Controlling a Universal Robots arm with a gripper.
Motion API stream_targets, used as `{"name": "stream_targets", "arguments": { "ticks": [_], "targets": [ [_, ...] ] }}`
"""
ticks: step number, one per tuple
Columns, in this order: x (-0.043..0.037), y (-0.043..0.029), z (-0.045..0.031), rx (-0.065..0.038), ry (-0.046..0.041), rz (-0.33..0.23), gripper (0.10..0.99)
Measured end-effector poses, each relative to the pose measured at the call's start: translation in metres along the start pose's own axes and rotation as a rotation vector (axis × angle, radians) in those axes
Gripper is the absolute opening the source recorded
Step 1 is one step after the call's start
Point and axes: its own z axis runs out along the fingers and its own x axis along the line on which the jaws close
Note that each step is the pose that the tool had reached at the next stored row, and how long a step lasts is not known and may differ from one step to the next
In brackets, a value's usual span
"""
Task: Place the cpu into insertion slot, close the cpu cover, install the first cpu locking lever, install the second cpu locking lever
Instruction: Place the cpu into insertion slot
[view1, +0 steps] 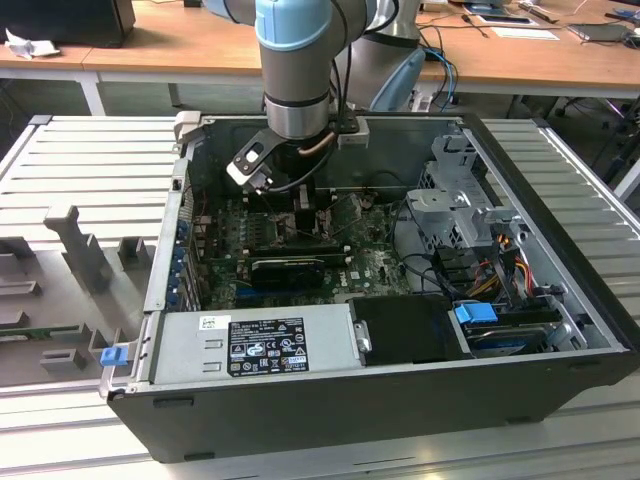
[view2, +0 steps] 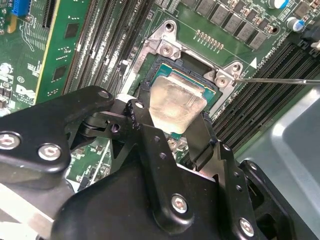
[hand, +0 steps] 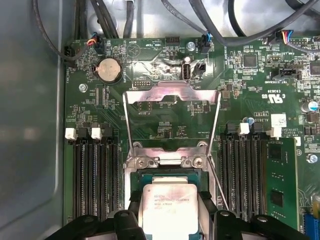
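claw (view2: 174, 120): closed on the cpu (view2: 177, 100), fingers (view2: 145, 125) on 2 opposite edges
cpu: flat, metal top up, right over the insertion slot (view2: 165, 65); seated or not, can't tell
cpu cover (hand: 172, 93): open, upright, at slot's far side from claw
relation: cpu sits btwn fingers, in line w/ slot
step: placing, by my read

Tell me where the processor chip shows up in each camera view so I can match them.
Exterior view: under the gripper, mid-motherboard.
Second wrist view: the chip sits between the gripper's fingers, over the socket.
First wrist view: same chip, beside the open cover hinge.
Shared landmark: the silver screwed bracket at the socket's edge, in both wrist views.
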Motion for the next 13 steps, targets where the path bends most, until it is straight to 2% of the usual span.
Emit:
{"name": "stream_targets", "arguments": {
  "ticks": [13],
  "targets": [
    [0.0,-0.0002,0.0028,0.0,0.0001,0.0,0.525]
  ]
}}
